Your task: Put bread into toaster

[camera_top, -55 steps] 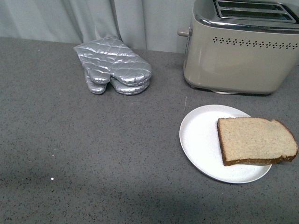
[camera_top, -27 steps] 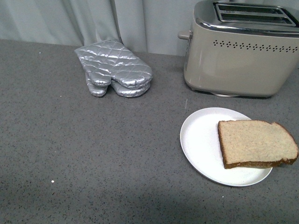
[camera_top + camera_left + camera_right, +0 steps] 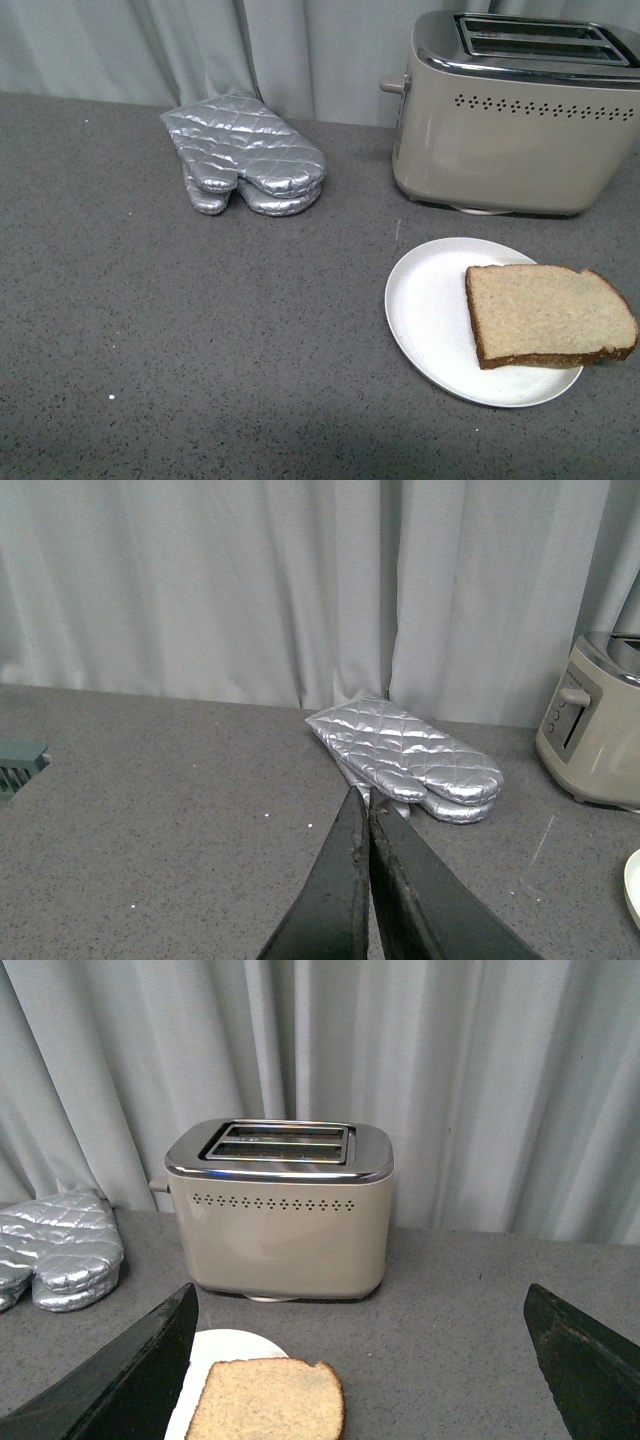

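- Lying flat in the front view, a light tan, roughly square slice of wheat bread (image 3: 548, 315) with a dark brown crust rests on the right part of a round white plate (image 3: 412, 300); its right edge overhangs the rim; behind the plate and apart from it stands a beige-grey metal two-slot toaster (image 3: 510, 135) with a chrome top, slots facing up; a silver quilted oven mitt (image 3: 245, 155) lies well to the left on the speckled grey countertop (image 3: 200, 340).
- Left wrist view: the left gripper (image 3: 364, 810) has its dark fingers pressed together with nothing between them; the oven mitt lies just beyond.
- Right wrist view: the right gripper (image 3: 360, 1305) is spread wide, holding nothing; the bread and toaster show between its fingers.
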Robot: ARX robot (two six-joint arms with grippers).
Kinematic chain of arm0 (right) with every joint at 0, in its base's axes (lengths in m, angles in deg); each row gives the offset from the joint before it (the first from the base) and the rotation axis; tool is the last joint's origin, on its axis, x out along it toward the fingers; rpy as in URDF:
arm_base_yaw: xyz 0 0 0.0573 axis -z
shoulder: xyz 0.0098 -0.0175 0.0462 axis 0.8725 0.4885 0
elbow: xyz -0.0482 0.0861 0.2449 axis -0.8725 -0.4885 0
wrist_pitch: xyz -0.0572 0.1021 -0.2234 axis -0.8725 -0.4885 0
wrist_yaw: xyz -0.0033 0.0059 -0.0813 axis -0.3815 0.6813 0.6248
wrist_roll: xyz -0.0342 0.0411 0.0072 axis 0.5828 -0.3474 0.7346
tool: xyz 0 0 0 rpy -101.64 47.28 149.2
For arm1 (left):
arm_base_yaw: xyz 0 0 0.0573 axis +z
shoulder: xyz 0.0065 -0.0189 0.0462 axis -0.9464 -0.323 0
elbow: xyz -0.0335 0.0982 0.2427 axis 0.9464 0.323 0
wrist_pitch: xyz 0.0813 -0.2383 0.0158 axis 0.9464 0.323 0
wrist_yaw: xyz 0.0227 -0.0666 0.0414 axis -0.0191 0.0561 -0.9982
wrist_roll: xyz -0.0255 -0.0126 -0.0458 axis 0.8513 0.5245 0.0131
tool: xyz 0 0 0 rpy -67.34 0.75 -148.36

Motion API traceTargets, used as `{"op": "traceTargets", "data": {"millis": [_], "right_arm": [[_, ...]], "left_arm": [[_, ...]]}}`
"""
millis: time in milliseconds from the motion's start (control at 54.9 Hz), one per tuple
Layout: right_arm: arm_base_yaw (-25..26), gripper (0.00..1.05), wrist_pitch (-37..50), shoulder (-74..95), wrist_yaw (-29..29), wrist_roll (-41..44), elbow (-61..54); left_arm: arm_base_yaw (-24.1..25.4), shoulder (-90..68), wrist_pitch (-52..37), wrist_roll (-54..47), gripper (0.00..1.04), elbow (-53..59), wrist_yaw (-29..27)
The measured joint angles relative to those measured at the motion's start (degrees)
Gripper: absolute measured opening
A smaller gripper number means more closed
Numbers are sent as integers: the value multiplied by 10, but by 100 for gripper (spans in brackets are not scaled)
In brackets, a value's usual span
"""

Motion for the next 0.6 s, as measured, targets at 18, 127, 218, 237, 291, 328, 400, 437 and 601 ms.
{"op": "traceTargets", "data": {"millis": [18,127,218,237,291,328,400,437,601], "right_arm": [[0,95,0,0,0,0,0],[0,95,0,0,0,0,0],[0,95,0,0,0,0,0],[0,95,0,0,0,0,0],[0,95,0,0,0,0,0],[0,95,0,0,0,0,0],[0,95,0,0,0,0,0],[0,95,0,0,0,0,0],[0,95,0,0,0,0,0]], "left_arm": [[0,4,4,0,4,0,0],[0,26,25,0,4,0,0],[0,40,40,0,4,0,0],[0,45,44,0,4,0,0],[0,52,51,0,4,0,0],[0,56,56,0,4,0,0],[0,66,66,0,4,0,0],[0,96,106,0,4,0,0],[0,160,163,0,4,0,1]]}}
